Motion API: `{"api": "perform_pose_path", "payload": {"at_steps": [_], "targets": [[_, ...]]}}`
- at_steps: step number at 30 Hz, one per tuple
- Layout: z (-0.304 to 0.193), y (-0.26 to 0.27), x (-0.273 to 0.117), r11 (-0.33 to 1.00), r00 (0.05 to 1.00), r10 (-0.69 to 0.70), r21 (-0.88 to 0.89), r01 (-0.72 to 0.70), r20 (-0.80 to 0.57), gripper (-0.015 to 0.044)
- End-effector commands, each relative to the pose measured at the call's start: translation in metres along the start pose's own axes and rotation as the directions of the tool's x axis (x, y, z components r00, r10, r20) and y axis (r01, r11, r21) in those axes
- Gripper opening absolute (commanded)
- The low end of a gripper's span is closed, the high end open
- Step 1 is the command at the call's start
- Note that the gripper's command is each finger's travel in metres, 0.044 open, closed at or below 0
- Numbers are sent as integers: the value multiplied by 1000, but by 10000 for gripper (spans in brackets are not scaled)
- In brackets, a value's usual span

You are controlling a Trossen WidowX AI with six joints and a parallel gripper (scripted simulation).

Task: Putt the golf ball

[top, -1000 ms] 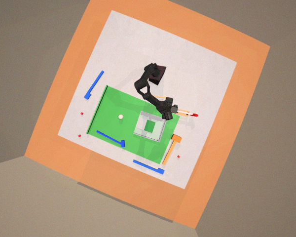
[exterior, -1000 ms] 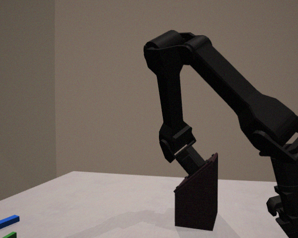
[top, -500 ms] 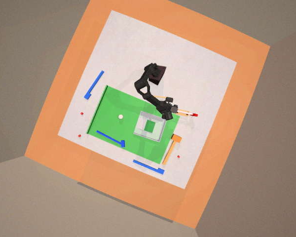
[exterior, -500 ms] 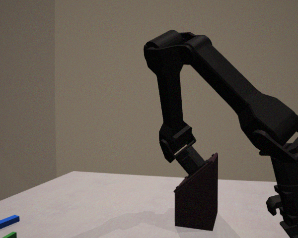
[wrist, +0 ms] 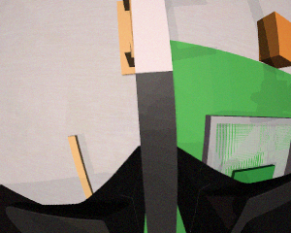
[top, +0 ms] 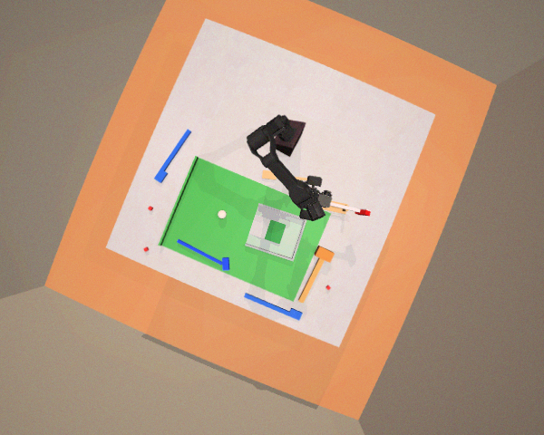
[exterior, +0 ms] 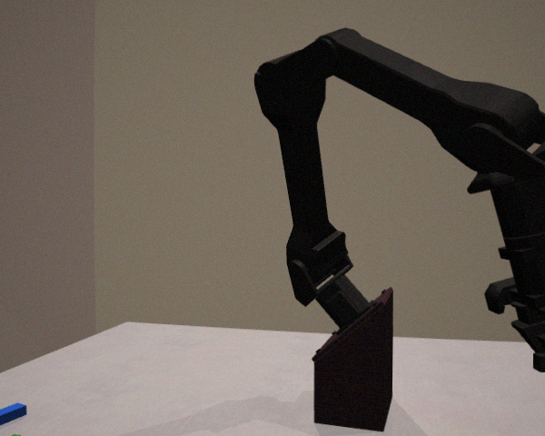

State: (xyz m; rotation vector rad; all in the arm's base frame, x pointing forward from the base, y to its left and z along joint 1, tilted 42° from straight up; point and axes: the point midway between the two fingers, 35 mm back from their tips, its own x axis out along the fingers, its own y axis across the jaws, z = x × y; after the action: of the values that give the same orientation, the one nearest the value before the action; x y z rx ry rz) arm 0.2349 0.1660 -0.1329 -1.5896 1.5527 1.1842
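Note:
The red putter [top: 364, 212] has a red head, a white shaft and a dark grip; its shaft and grip also show in the wrist view [wrist: 152, 39]. My gripper [wrist: 154, 150] is shut on the dark grip, with a finger on each side. The shaft passes over a light orange stand; whether it touches is unclear. The white golf ball [top: 221, 214] rests on the green mat [top: 235, 187] [wrist: 199, 83], left of the grey-walled raised platform [top: 250, 231] [wrist: 208, 146]. A dark green square [top: 275, 231] [wrist: 257, 173] lies within its walls. The fingertips are hidden in the top and exterior views.
The light orange stand [top: 337, 209] [wrist: 125, 53] is under the shaft. An orange mallet-like piece [top: 324, 254] [wrist: 276, 39] lies beyond the mat's right end. Blue club-shaped pieces [top: 174, 154] [top: 201, 253] [top: 272, 305] and small red cubes [top: 328, 287] [top: 150, 207] lie around. The arm's base block [top: 292, 142] [exterior: 352, 384] stands behind.

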Motion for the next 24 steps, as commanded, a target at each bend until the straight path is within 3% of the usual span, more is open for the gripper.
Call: {"api": "perform_pose_path", "payload": {"at_steps": [1, 12, 24], "targets": [[-5, -2, 1, 1000, 1000, 2, 19, -2, -3, 0], [-81, -38, -37, 939, 999, -47, 340, 48, -11, 0], [-178, -49, -70, 751, 996, -76, 654, 92, -52, 0]]}}
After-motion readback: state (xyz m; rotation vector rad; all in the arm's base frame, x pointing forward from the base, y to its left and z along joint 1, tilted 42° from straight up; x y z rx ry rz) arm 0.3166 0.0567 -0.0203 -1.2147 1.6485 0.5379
